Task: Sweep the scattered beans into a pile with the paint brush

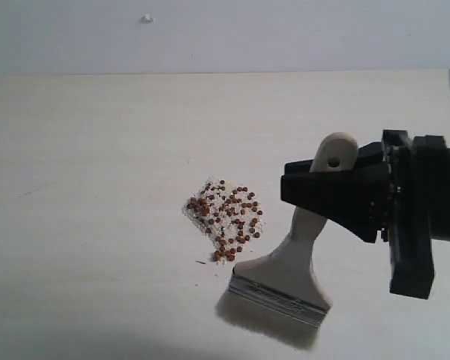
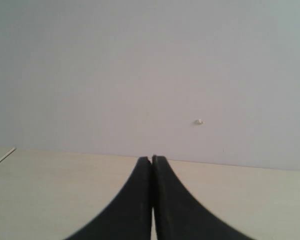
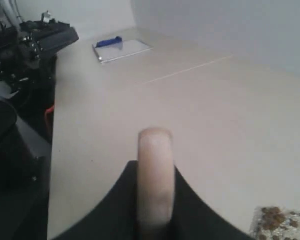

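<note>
The reddish-brown beans (image 1: 229, 217) lie with whitish crumbs in one loose patch at the table's middle; a corner of that patch, the beans (image 3: 282, 223), shows in the right wrist view. The paint brush (image 1: 289, 274) is held tilted just to the right of the patch, white bristles down but above the table in front of its near corner. My right gripper (image 1: 331, 189) is shut on the cream handle near its holed end; the handle's edge (image 3: 155, 180) sticks up between the black fingers. My left gripper (image 2: 152, 159) is shut on nothing, away from the beans, and does not show in the exterior view.
The pale wooden table (image 1: 97, 187) runs back to a plain wall. A flat white pad with a blue object (image 3: 121, 49) lies far off on the table, and dark equipment (image 3: 20, 60) stands beyond the table's edge.
</note>
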`<state>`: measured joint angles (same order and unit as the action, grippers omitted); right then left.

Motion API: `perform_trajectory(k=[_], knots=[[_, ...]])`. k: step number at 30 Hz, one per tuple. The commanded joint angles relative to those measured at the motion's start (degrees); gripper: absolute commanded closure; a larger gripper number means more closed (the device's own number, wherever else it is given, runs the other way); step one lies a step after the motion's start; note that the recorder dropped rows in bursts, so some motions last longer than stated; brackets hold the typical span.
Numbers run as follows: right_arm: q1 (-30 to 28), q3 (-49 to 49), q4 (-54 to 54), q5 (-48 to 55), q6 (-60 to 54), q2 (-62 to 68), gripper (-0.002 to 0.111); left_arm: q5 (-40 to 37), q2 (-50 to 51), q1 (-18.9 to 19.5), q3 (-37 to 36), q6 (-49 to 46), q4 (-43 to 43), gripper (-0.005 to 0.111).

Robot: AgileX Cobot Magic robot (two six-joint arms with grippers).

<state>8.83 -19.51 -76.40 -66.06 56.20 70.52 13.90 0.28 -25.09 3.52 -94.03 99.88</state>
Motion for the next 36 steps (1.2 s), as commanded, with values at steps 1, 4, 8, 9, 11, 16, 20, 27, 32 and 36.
perform_trajectory(k=[1, 4, 8, 9, 11, 16, 20, 27, 32, 36], knots=[[-0.3, -5.0, -3.3, -3.9, -2.8, 10.6, 0.108, -0.6, -0.3, 0.1, -0.3, -0.2, 0.1, 0.107], [-0.2, -9.8, -4.1, -3.9, -3.9, 18.4, 0.108, -0.6, -0.3, 0.1, -0.3, -0.2, 0.1, 0.107], [-0.2, -16.8, -8.4, -3.9, -1.9, 26.4, 0.108, -0.6, -0.3, 0.1, -0.3, -0.2, 0.1, 0.107], [-0.2, -19.4, -10.3, -3.9, -1.5, 29.1, 0.108, -0.6, -0.3, 0.1, -0.3, -0.2, 0.1, 0.107], [-0.2, -22.7, -12.2, -3.9, -1.5, 32.8, 0.108, -0.6, -0.3, 0.1, -0.3, -0.2, 0.1, 0.107], [-0.2, -28.8, -14.1, -3.9, -0.7, 38.0, 0.108, -0.6, -0.3, 0.1, -0.3, -0.2, 0.1, 0.107], [-0.2, -34.2, -15.7, -3.9, 0.8, 40.9, 0.108, -0.6, -0.3, 0.1, -0.3, -0.2, 0.1, 0.107], [-0.2, -43.7, -15.7, -3.9, 3.7, 46.1, 0.108, -0.6, -0.3, 0.1, -0.3, -0.2, 0.1, 0.107], [-0.2, -48.0, -15.5, -3.9, 6.4, 49.1, 0.108, -0.6, -0.3, 0.1, -0.3, -0.2, 0.1, 0.107], [-0.2, -48.5, -16.2, -3.9, 8.5, 48.8, 0.108, -0.6, -0.3, 0.1, -0.3, -0.2, 0.1, 0.107]])
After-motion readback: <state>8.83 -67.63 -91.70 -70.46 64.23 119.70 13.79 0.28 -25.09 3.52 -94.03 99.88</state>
